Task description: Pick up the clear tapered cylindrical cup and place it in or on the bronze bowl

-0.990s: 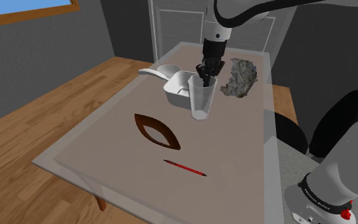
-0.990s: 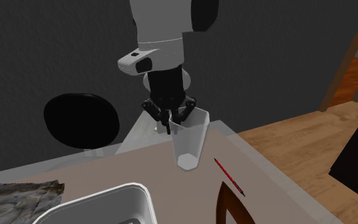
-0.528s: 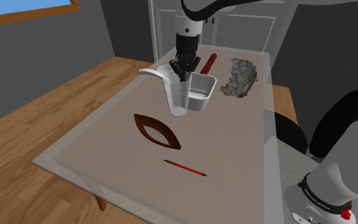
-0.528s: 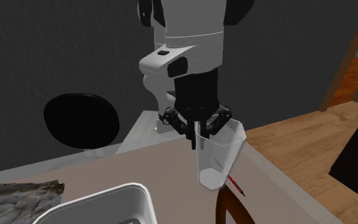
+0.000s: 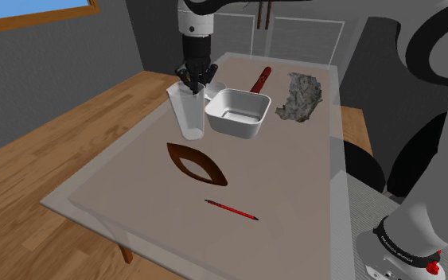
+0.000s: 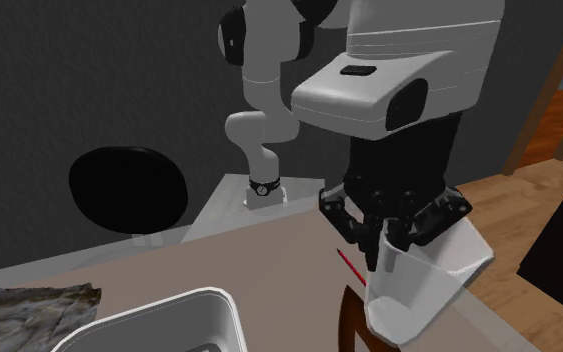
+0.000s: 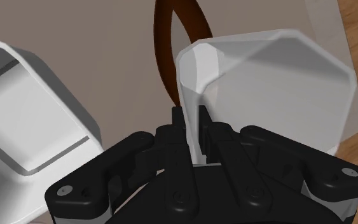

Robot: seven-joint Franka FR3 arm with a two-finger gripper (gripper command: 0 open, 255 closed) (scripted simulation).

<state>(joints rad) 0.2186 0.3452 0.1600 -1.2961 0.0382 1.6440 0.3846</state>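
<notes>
pinching one wall of the clear cup (image 7: 279, 83) between its fingers, the gripper (image 7: 191, 121) holds it lifted off the surface (image 5: 294, 183), just beside the white tray (image 5: 238, 114) and short of the dark brown bowl (image 5: 196, 163). this reads as the carry step. the next move calls for bringing the cup over the bowl, lowering it, then letting go. in the second exterior view the bowl is mostly behind the cup and cut off at the bottom edge. how high the cup's base hangs is hard to judge.
</notes>
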